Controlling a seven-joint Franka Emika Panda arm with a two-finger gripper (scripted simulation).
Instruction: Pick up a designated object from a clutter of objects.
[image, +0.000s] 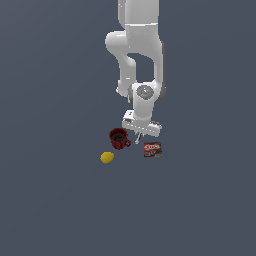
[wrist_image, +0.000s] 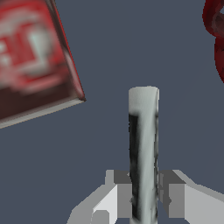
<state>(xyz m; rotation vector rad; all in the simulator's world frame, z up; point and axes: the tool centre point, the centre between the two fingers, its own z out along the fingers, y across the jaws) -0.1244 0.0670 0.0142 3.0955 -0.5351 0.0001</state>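
The designated object (wrist_image: 143, 122) is a slim silvery-white stick with a dark streak, and it stands between my fingers in the wrist view. My gripper (wrist_image: 143, 186) is shut on it, a pad pressing each side. In the exterior view the gripper (image: 140, 135) hangs low between the dark red mug (image: 119, 138) and the brown-red flat box (image: 152, 149), and only a pale sliver of the stick (image: 138, 140) shows under the hand. The yellow lemon (image: 107, 157) lies apart from it, on the exterior view's left. I cannot tell whether the stick still touches the floor.
In the wrist view the box (wrist_image: 33, 57) lies close on one side of the stick. The red mug's handle is near on the other. Plain grey floor (image: 60, 210) surrounds the cluster.
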